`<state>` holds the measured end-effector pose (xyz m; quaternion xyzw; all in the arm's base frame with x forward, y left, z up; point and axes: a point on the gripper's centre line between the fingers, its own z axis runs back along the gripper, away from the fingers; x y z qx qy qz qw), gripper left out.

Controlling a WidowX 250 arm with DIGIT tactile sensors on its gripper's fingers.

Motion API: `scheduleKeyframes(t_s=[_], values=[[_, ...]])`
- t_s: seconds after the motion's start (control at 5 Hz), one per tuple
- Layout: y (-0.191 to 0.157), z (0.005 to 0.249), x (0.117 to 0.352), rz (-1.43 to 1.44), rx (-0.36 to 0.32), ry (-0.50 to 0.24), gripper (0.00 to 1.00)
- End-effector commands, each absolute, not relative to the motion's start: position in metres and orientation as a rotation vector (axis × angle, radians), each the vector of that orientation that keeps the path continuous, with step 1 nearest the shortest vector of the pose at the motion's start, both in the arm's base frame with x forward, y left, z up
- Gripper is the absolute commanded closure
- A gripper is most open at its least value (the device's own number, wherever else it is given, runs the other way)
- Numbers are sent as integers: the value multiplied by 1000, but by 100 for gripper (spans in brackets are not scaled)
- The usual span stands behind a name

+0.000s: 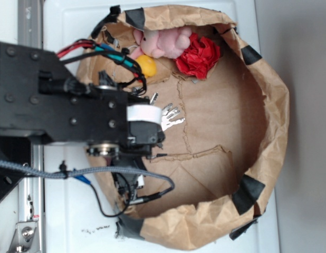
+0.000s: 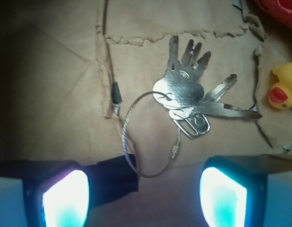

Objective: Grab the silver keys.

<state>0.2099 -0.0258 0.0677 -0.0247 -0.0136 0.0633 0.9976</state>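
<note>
**Hovering over the keys, jaws apart**

Hanging above the cardboard floor [image 2: 56,85] of a brown paper bag [image 1: 268,105], the gripper [image 2: 143,196] is spread wide, its two pads showing at the bottom corners of the wrist view with nothing between them; the silver keys [image 2: 191,92] lie flat near the middle of that floor, just ahead of the pads, not yet touched; their thin wire ring [image 2: 136,142] trails back toward the gap between the jaws.

A yellow duck [image 2: 284,87] sits at the right edge of the wrist view, apart from the keys; a red paper bunch [image 1: 199,55] and a pink soft toy [image 1: 165,39] rest against the bag's far wall.

The keys are probably light, but hard, smooth and slippery, and they lie flush on the cardboard, so single blades would be awkward to pinch; the fan is loose and likely to shift or splay under a touch. The thickest spot, where the key heads overlap at the ring, looks the best place to close on; the wire loop alone seems too thin and springy to hold reliably.
</note>
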Motion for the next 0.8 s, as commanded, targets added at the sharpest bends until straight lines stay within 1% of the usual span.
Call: scheduleKeyframes(t_s=[0.0,0.2,0.6], values=[[-22,74,229,154,-39,-94,0],[-25,63,232,141,-23,-90,0],[-22,48,236,142,-18,-80,0]])
